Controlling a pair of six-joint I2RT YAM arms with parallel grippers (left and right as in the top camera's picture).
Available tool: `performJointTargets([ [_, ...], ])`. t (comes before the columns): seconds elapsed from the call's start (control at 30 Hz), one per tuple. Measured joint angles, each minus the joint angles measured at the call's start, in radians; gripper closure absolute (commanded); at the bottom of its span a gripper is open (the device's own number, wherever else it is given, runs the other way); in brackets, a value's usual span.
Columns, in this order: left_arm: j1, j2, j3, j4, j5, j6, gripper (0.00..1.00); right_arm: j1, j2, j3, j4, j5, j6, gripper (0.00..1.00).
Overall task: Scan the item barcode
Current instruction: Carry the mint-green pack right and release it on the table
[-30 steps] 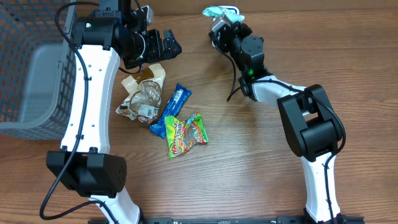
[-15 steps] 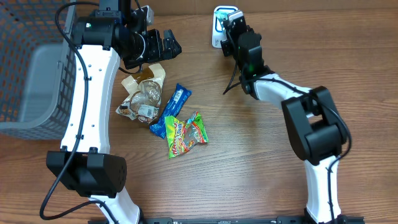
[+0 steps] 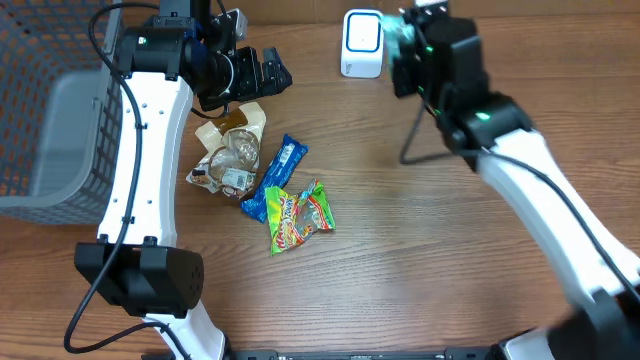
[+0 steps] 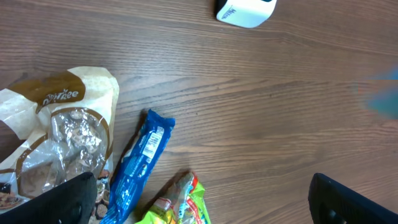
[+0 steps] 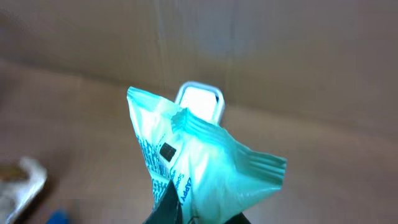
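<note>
While the table (image 3: 420, 260) and the basket (image 3: 50, 110) at its left edge show no change, the right arm (image 3: 540, 190) is in a new position. One second earlier it reaches in from the near side and holds its load directly over the scanner (image 3: 362, 43), hiding most of it. Now the arm stands to the right, and the whole white scanner is exposed at the far edge of the table.

The left arm (image 3: 150, 150) matches the earlier pictures. The left gripper (image 3: 265, 70) hangs over the far end of the item pile with its fingers spread wide and nothing between them.

The right gripper (image 5: 193, 214) has its fingers pressed together on the lower edge of the teal packet (image 5: 199, 165), pinching it upright. In the right wrist view the packet sits just in front of the scanner, and its printed face, with a small dark square, is turned toward the camera.

On the table, the brown-and-white bag (image 3: 230, 150), the candy bag (image 3: 300, 215) and the blue wrapper (image 3: 275, 178) lie untouched.

Judgement: the packet is being carried away from the scanner to the right. The pictures do not show whether a read is registered. If the code is on the face turned away from the window, the packet requires a second pass.
</note>
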Motion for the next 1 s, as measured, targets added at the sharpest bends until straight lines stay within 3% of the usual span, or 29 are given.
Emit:
performJointTargets([
  [0.27, 0.000, 0.000, 0.000, 0.001, 0.000, 0.000, 0.00, -0.039, -0.187, 0.001, -0.381, -0.006, 0.174, 0.96],
  [0.43, 0.000, 0.000, 0.000, 0.001, 0.000, 0.000, 0.00, -0.211, -0.170, 0.001, -0.529, -0.009, 0.330, 0.96],
  [0.77, 0.000, 0.000, 0.000, 0.000, 0.000, 0.000, 0.00, -0.595, 0.005, 0.001, -0.566, -0.091, 0.504, 0.96],
  [1.0, 0.000, 0.000, 0.000, 0.001, 0.000, 0.000, 0.00, -0.705, 0.203, 0.001, -0.496, -0.154, 0.517, 0.96],
])
